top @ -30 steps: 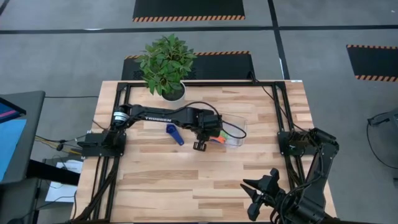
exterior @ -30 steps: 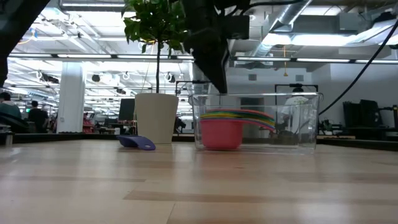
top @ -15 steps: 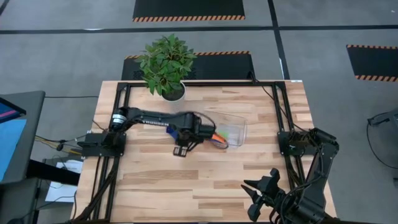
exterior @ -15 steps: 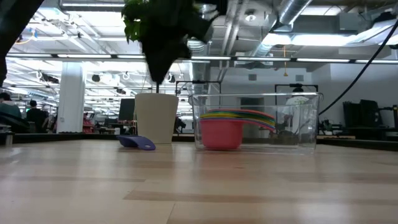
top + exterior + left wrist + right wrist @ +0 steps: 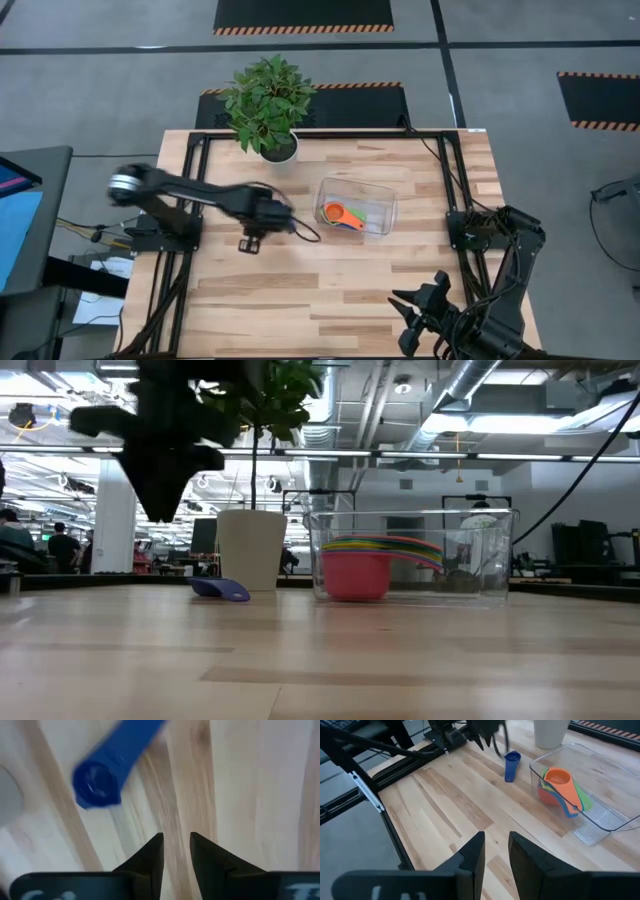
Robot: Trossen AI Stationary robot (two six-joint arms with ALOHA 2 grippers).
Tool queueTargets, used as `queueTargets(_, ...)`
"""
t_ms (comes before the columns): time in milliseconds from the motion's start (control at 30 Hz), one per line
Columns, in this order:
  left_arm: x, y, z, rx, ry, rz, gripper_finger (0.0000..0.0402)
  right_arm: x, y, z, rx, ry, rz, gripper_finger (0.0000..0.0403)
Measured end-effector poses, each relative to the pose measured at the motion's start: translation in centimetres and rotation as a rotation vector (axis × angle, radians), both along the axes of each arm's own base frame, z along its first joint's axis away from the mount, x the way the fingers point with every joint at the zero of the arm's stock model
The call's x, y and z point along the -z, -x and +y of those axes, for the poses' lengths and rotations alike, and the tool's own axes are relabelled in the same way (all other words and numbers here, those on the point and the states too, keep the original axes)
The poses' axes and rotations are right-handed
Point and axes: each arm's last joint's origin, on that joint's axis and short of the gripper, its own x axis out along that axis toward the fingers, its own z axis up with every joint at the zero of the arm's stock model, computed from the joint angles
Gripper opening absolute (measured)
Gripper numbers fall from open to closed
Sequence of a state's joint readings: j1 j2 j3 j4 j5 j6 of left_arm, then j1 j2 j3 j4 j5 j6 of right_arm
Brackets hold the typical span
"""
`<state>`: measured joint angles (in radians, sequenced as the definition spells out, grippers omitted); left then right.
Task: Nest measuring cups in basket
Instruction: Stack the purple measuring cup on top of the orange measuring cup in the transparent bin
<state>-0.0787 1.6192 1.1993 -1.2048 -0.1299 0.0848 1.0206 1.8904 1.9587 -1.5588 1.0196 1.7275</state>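
A dark blue measuring cup (image 5: 107, 767) rests on the table left of the basket (image 5: 380, 222), in front of the white pot in the low view (image 5: 220, 589). My left arm covers it in the high view. Several nested cups sit inside the clear basket, orange (image 5: 335, 212) on top and red (image 5: 355, 575) at the bottom of the stack. My left gripper (image 5: 247, 243) hangs above the table, left of and nearer than the blue cup; its fingers (image 5: 176, 845) are together with a narrow gap, holding nothing. My right gripper (image 5: 496, 842) waits, part open, at the near right corner (image 5: 415, 305).
A potted plant in a white pot (image 5: 278, 150) stands at the far edge, behind the blue cup. Black frame rails (image 5: 190, 190) run along the table's left and right sides. Bare wood (image 5: 330, 290) fills the near half.
My left arm has swung from the basket's near left side toward the table's left edge, passing over the blue cup and still moving beyond it. The nested cups, the basket and the blue cup have stayed where they were.
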Motion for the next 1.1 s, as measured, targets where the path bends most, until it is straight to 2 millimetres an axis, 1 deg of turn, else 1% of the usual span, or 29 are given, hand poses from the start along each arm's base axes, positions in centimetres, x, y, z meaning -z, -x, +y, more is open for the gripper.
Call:
queueTargets(67,0.0,2.1,0.2,0.020,-0.002,-0.171,0.0084,0.0,0.0,0.0,0.001,0.003,0.001,0.0111)
queueTargets(133,0.5,3.9,0.6,0.051,-0.023,-0.348,0.0084,0.0,-0.2,-0.2,0.006,0.008,0.004,0.0111)
queueTargets(233,1.5,5.3,1.5,0.033,-0.099,-0.574,0.0084,0.0,-0.6,-0.5,0.019,0.010,0.006,0.0111)
queueTargets(333,2.1,5.9,2.8,-0.066,-0.123,-0.672,0.0084,0.0,-1.1,-0.9,0.035,0.010,0.006,0.0111)
queueTargets(433,2.6,6.0,3.5,-0.097,-0.100,-0.648,0.0086,0.0,-1.5,-1.2,0.050,0.013,0.008,0.0111)
queueTargets(600,4.1,5.4,4.1,-0.060,-0.056,-0.568,0.0102,0.0,-2.1,-1.6,0.061,0.022,0.015,0.0111)
queueTargets(700,5.2,5.1,4.3,-0.072,-0.018,-0.512,0.0121,0.0,-2.1,-1.6,0.061,0.022,0.015,0.0111)
queueTargets(833,6.0,4.8,4.2,-0.058,0.009,-0.477,0.0154,0.0,-2.1,-1.6,0.061,0.019,0.015,0.0111)
queueTargets(967,6.2,4.7,4.3,-0.029,-0.027,-0.466,0.0184,0.0,-2.1,-1.6,0.062,0.018,0.015,0.0111)
queueTargets(1100,6.8,4.4,4.4,0.010,-0.065,-0.432,0.0202,0.0,-2.1,-1.6,0.062,0.018,0.014,0.0111)
